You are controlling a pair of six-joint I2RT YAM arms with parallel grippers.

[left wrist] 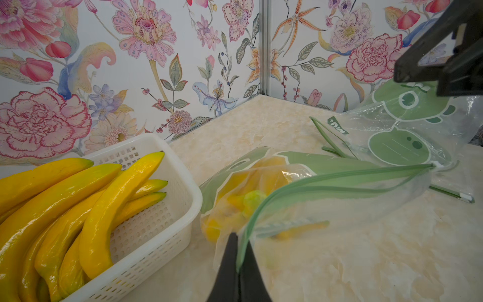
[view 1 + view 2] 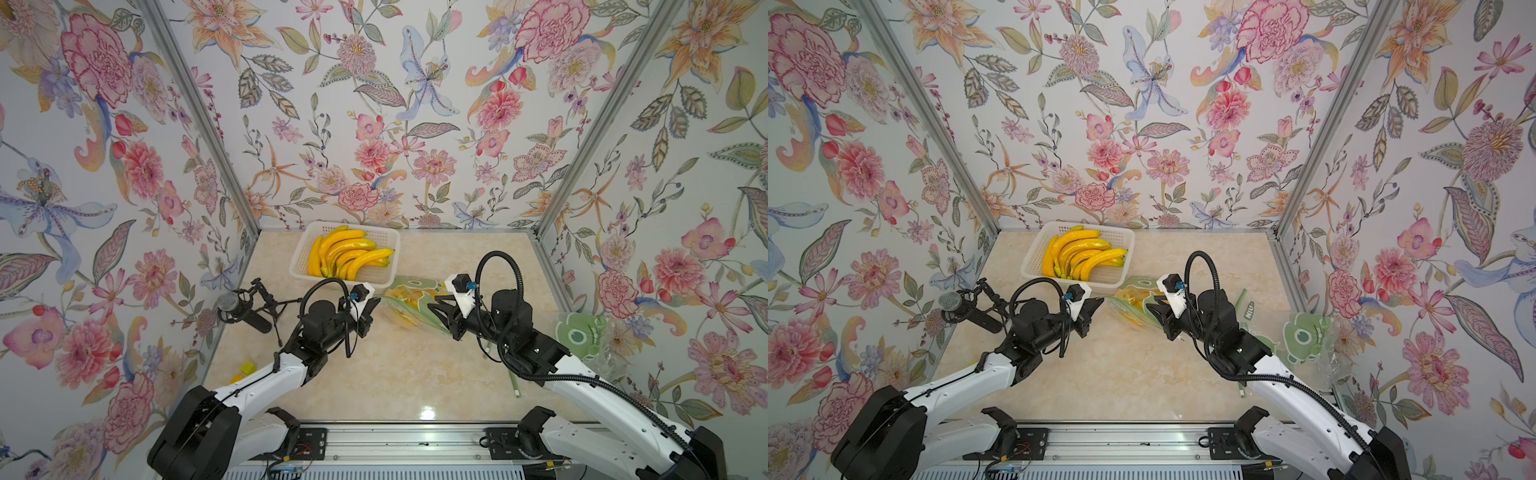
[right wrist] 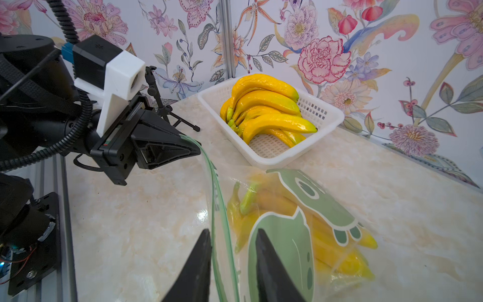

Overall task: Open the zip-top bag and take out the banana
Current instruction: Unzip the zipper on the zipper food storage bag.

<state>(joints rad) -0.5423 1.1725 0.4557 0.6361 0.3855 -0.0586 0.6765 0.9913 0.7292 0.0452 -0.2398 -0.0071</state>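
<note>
Left end effector clamps zip-top bag holding banana.

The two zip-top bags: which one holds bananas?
The bag whose green zip edge the left hand pinches; bananas show through it. The other bag, farther right, looks empty.

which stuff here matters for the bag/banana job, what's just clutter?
In play: zip-top bag, bagged bananas, left gripper (jaws shut on the zip edge), right gripper (jaws open at the zip).
Clutter: white basket, loose bananas in it, microphone, spare bags, yellow block.
</note>
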